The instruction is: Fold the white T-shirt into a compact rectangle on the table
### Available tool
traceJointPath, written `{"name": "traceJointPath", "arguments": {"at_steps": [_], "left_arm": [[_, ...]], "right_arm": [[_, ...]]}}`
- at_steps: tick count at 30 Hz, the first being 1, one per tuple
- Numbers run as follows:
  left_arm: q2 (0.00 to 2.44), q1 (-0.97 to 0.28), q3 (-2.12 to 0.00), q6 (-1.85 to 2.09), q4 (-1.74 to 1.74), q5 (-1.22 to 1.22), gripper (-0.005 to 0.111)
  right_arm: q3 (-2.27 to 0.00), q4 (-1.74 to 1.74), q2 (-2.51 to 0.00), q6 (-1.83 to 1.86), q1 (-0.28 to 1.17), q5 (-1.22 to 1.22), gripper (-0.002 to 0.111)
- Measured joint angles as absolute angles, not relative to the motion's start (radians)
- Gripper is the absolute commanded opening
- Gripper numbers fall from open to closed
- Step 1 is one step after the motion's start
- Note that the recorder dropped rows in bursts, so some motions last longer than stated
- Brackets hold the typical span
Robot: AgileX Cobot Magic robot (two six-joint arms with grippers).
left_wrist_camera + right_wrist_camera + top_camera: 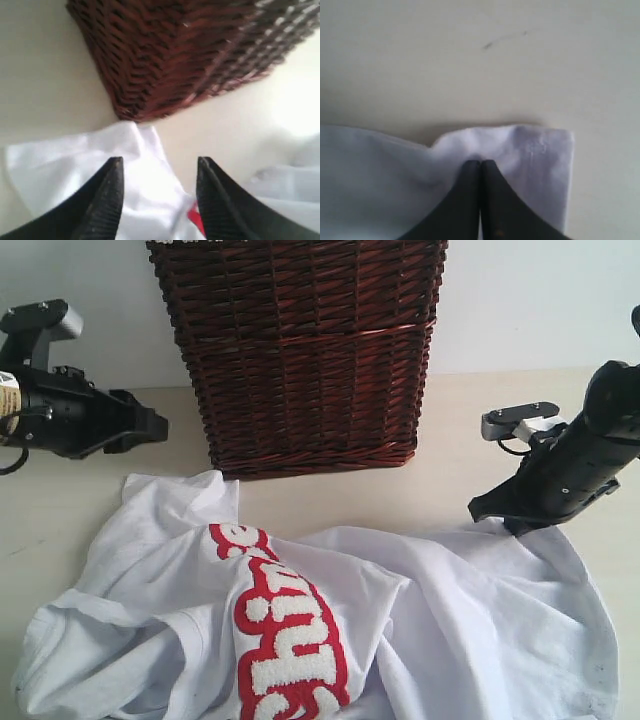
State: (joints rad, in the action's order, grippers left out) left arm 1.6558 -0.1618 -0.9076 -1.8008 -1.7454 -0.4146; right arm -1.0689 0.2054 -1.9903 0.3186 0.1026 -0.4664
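The table point(320, 498) bears the white T-shirt point(450, 610), crumpled in front of a wicker basket point(300, 350). The right gripper point(480, 163) pinches the shirt's edge, jaws pressed together (cloth puckers at the tips). The left gripper point(160, 161) hangs above the shirt's corner, jaws spread, holding nothing.

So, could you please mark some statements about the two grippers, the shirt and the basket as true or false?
1. The left gripper has its jaws apart and holds nothing. True.
2. The right gripper is open and empty. False: it is shut, pinching an edge of the white T-shirt.
3. The T-shirt lies folded as a neat rectangle. False: it lies crumpled and spread out.
4. The wicker basket stands on the table, beyond the shirt. True.
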Motion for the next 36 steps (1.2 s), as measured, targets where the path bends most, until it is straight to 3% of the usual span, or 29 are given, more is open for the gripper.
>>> {"name": "traceJointPath", "arguments": {"at_steps": [4,10,15,24,29,36], "left_arm": [[1.697,-0.162,-0.862,-1.823,-1.745,-0.505,0.04],[1.739,-0.162,-0.843,-1.832,-1.748,-0.559,0.0],[1.669,-0.144,-0.871,-1.817,-1.748,-0.531,0.0],[1.525,-0.111,-0.826,-1.57,-1.689,0.224,0.0],[1.591,-0.103,-0.898,-1.005,-1.252,0.578,0.0],[1.702,-0.084,-1.075,0.064,0.0,0.78,0.002]], "right_arm": [[-1.056,0.23,-1.947,0.321,0.106,-0.543,0.0],[-1.056,0.265,-1.84,0.354,0.169,-0.566,0.0],[-1.056,0.269,-1.772,0.365,0.204,-0.554,0.0],[-1.056,0.269,-1.706,0.365,0.208,-0.519,0.0],[-1.056,0.267,-1.704,0.365,0.208,-0.51,0.0],[-1.056,0.232,-1.704,0.344,0.208,-0.542,0.0]]}}
